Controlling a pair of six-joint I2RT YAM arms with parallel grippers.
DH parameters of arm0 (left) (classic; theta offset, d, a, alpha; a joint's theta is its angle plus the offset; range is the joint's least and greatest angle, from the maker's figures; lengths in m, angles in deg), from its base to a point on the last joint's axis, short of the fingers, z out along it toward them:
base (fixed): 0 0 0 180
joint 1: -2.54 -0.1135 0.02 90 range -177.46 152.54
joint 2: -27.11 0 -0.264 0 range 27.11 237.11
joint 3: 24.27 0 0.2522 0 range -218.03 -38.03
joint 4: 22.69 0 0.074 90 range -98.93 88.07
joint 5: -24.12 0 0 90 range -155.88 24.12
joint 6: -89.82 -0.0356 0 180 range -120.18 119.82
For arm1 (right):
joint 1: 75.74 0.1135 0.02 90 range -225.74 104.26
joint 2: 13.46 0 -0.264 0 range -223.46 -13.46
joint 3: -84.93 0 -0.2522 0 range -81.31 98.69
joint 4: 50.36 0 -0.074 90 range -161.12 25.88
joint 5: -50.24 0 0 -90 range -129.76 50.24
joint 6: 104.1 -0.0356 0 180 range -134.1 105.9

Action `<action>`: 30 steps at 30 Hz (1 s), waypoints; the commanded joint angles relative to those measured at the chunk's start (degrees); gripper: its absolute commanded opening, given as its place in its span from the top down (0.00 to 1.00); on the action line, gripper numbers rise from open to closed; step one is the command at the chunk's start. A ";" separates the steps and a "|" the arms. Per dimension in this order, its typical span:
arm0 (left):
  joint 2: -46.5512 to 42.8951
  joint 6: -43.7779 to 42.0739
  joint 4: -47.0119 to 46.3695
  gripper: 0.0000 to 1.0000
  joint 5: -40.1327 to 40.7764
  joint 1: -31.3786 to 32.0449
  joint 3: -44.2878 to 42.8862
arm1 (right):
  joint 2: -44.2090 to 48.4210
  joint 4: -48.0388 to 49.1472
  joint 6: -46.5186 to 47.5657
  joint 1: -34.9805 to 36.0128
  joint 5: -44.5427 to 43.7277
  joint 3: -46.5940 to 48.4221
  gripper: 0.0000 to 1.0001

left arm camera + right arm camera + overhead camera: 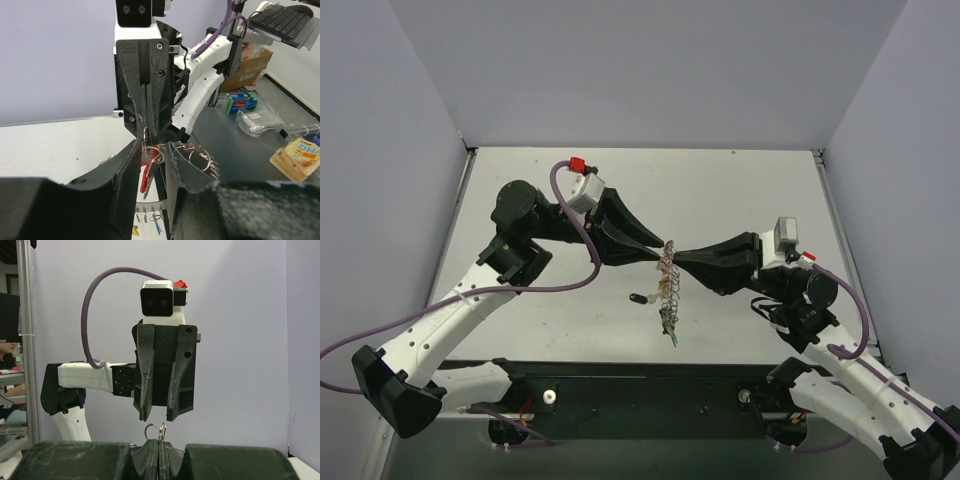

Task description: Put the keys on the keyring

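Note:
The keyring (pixel 667 285) hangs in mid-air over the table's middle, fringed with silver pieces and a green tag (pixel 674 338). My right gripper (pixel 677 262) is shut on its top; in the right wrist view (pixel 160 445) small silver loops (pixel 153 429) stick out above the closed tips. My left gripper (pixel 662 247) faces it tip to tip and is open (pixel 158 416). In the left wrist view its fingers (pixel 126 172) straddle a red-headed key (pixel 146 172) and ring loops (pixel 202 156) hanging from the right gripper (pixel 148 131). A black-headed key (pixel 640 298) lies on the table.
The grey table (pixel 740 190) is walled at the back and both sides, with a black rail (pixel 640 385) along the near edge. The ring's lower arc with yellow and blue tags (pixel 157 224) hangs below the left fingers. Boxes and packets (pixel 240 102) lie beyond the cell.

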 commanded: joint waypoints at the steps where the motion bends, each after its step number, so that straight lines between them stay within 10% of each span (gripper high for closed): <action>1: 0.17 -2.34 2.05 0.65 1.13 0.00 -1.91 | 0.01 11.84 -1.03 -0.50 0.90 0.95 1.00; 17: 0.69 -13.25 17.96 0.68 8.24 4.39 -7.09 | -0.70 12.54 -1.29 -1.12 0.81 0.60 1.00; 30: 1.40 -19.22 27.72 0.90 13.17 7.12 -7.37 | -0.87 13.59 -2.00 -1.29 0.81 0.60 1.00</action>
